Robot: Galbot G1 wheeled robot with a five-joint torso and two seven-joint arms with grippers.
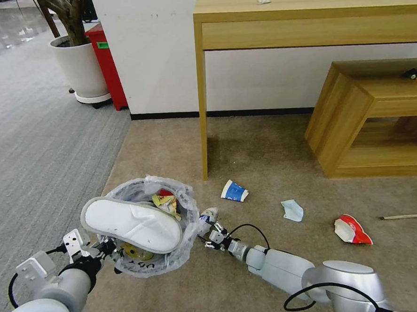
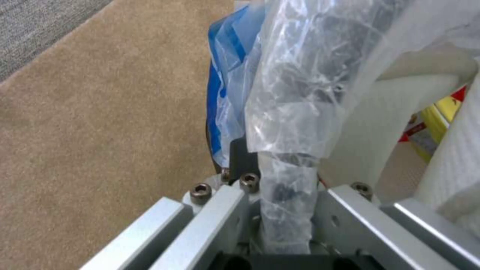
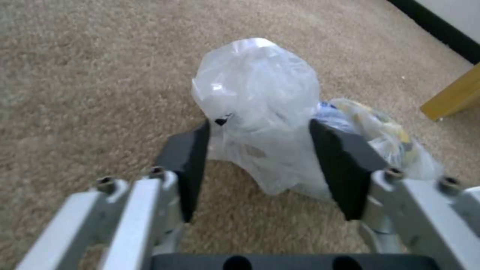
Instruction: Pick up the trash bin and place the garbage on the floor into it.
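Observation:
The trash bin, black with a crinkled plastic liner, hangs just above the beige floor; my left gripper is shut on its near rim. In the left wrist view that gripper pinches the bag-covered rim. A white slipper lies across the bin's top, with yellow and red wrappers beside it. My right gripper is low beside the bin. It is open, its pads on either side of a crumpled clear plastic piece. More garbage lies to the right: paper cup, pale blue mask, red wrapper, wooden stick.
A wooden desk's leg stands just beyond the bin, and a low wooden shelf sits at the right against the wall. A white planter and a red box stand at the far left, by the grey striped carpet.

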